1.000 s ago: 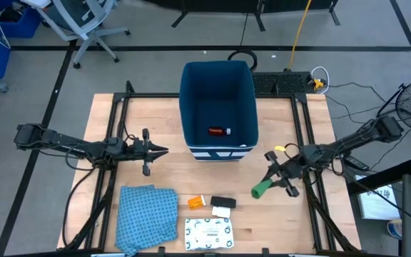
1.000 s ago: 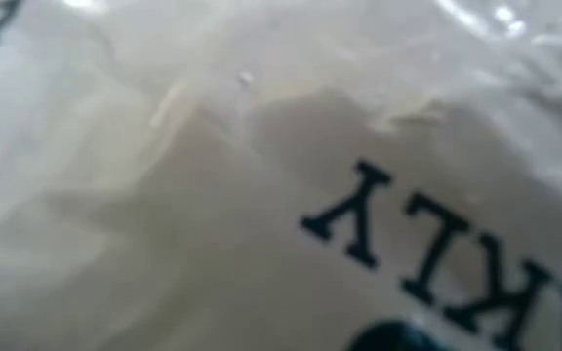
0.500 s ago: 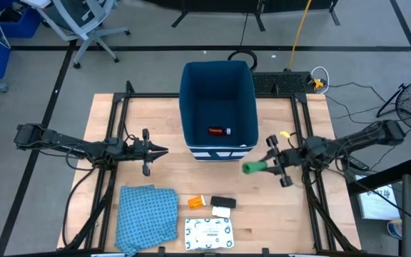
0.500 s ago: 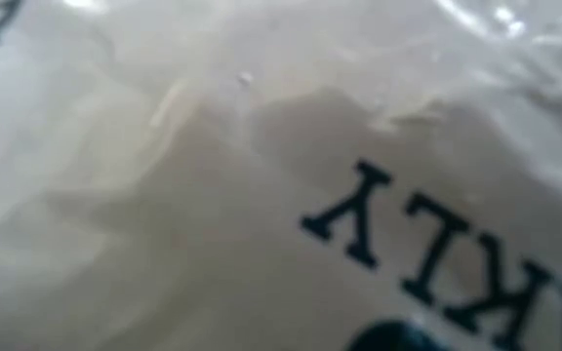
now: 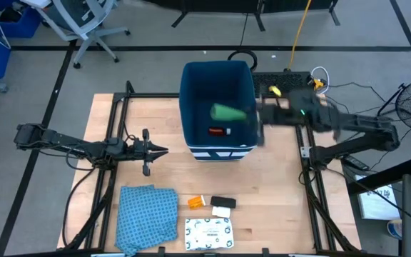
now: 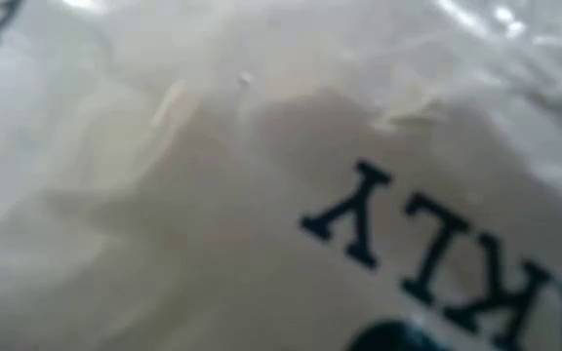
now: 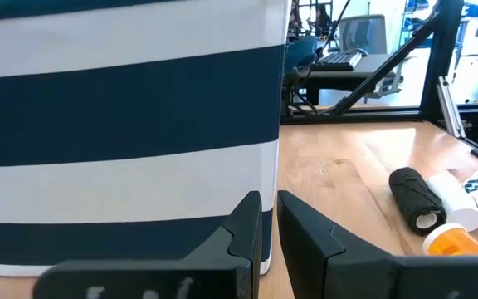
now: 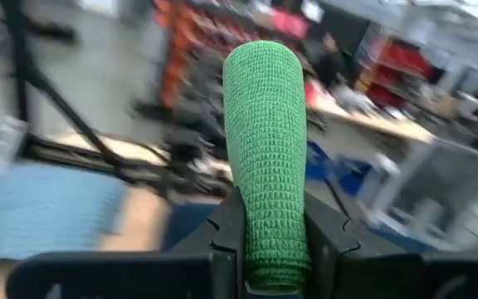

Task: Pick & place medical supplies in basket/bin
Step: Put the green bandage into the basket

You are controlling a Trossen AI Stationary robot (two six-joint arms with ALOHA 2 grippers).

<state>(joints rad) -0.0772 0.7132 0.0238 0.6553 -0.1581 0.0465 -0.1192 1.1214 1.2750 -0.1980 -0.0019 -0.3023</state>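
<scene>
Over the open top of the dark blue bin (image 5: 217,107), the right gripper (image 8: 265,241) clamps a green bandage roll (image 5: 228,112), which should be released only once it is steady above the middle, clear of the walls, while the left gripper (image 5: 155,150), nearly closed and empty, waits beside the bin.

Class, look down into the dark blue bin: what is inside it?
On the floor of the bin lies a red-orange tube. Above the opening, the right end effector holds a green roll, which covers part of the floor beneath it.
</scene>
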